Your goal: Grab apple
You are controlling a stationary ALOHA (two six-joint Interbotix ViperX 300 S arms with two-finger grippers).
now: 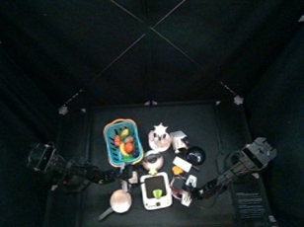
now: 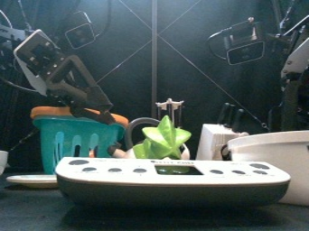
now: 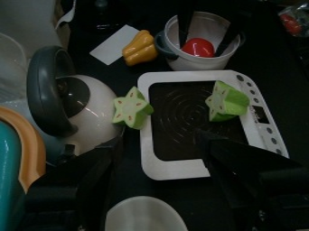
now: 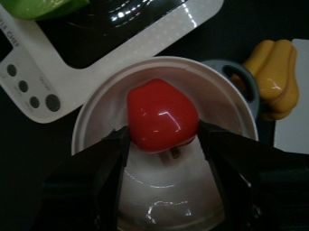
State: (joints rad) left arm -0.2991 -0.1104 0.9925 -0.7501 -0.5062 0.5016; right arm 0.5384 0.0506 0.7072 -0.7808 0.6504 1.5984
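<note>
The apple (image 4: 163, 113) is small, red and glossy and lies in a white bowl (image 4: 97, 99). In the right wrist view my right gripper (image 4: 169, 167) reaches into the bowl, its jaws open on either side of the apple and close to it. The apple (image 3: 200, 46) and its bowl (image 3: 229, 47) also show in the left wrist view. My left gripper (image 3: 169, 176) is open and empty, hanging just left of a white toy cooktop. The bowl (image 2: 272, 149) stands at the right in the front view, with the apple hidden inside it.
One green star-shaped fruit lies on the cooktop, another just behind it. A yellow fruit (image 4: 276, 77) lies beside the bowl. A teal basket (image 1: 121, 141) with fruits stands at the back left. A white kettle (image 3: 85, 104) is next to the cooktop.
</note>
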